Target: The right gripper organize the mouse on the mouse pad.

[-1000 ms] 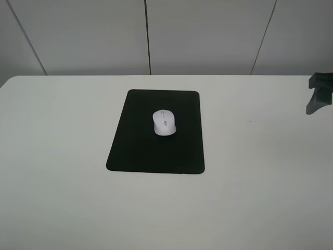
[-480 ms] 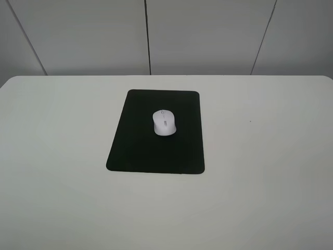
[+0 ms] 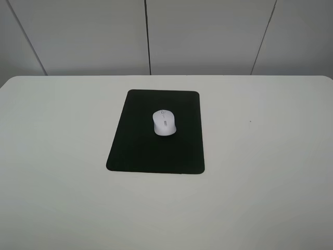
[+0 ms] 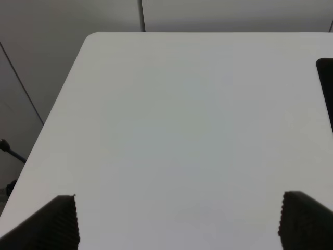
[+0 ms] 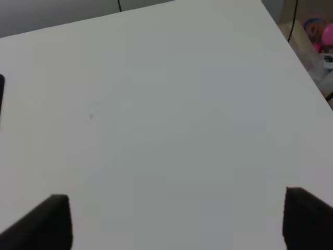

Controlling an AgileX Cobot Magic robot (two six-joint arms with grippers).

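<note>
With the mouse (image 3: 164,123) resting near the centre of the mouse pad (image 3: 136,151), my right tool (image 5: 171,221) (fingers wide apart, empty) could nudge it askew if lowered carelessly.

- White table (image 3: 260,172) with rounded corners
- Black mouse pad (image 3: 151,151) lying flat near its middle
- White mouse (image 3: 164,123) sits on the pad

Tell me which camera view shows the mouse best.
The exterior high view: the white mouse sits whole and unobstructed on the black mouse pad. Neither wrist view shows the mouse; each catches only a dark sliver of the pad at its frame edge.
</note>
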